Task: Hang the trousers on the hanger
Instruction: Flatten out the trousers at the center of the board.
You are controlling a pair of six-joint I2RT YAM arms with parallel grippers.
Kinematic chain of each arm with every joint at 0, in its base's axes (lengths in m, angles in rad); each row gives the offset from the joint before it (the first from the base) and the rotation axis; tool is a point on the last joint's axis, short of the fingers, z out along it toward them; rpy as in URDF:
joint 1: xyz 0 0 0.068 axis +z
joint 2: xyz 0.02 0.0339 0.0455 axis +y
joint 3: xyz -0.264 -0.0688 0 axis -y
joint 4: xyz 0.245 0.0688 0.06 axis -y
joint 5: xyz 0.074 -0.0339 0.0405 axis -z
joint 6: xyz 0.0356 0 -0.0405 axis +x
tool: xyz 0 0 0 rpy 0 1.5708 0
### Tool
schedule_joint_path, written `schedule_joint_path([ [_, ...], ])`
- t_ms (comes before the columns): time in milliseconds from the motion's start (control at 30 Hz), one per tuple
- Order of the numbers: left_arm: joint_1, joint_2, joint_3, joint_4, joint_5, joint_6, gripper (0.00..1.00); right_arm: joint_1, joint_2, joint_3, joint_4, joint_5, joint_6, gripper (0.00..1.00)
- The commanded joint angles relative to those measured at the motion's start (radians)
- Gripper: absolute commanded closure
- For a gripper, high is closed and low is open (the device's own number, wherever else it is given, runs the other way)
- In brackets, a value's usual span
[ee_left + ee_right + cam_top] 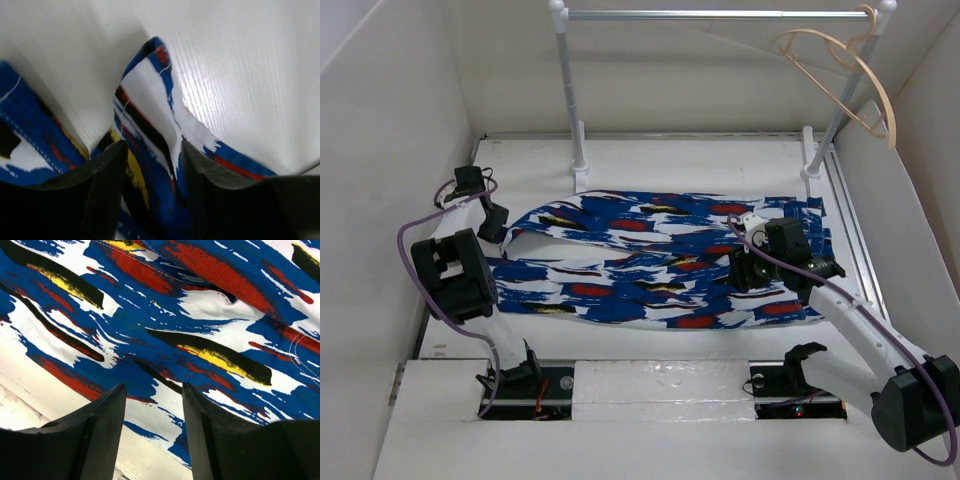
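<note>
trousers: flat on the counter, long way left to right, in front of both arms
hanger: hooked on the far-right end of the grey rail, well apart from the trousers
left hand: at the trousers' left end, narrow gap with a raised fold of hem in it; can't tell if it is clamped
right hand: over the right part, fingers partway apart, holds nothing
step: likely getting a grip on the cloth, early in the task
do it well: bite deep into the fold, not the hem lip; right hand should take an edge, not mid-panel; lift both ends evenly, soft cloth will slide
left wrist only: fold standing between the fingers, stitching
top only: hanger, rail, how the whole trousers lie
right wrist only: flat cloth and its near edge on the counter
</note>
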Motion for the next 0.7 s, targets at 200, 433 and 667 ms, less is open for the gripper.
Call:
schedule_joint_path([
  [200, 0.004, 0.161, 0.123, -0.068, -0.004, 0.104, 0.34, -0.057, -0.004, 0.062, 0.035, 0.083, 0.012, 0.27],
  [433, -0.009, 0.081, 0.210, -0.056, -0.115, 0.132, 1.00, -0.319, 0.064, 0.118, 0.128, 0.025, 0.060, 0.20],
  [667, -0.055, -0.019, 0.288, -0.051, -0.269, 0.165, 0.75, -0.548, 0.091, 0.102, 0.222, 0.052, 0.118, 0.17],
])
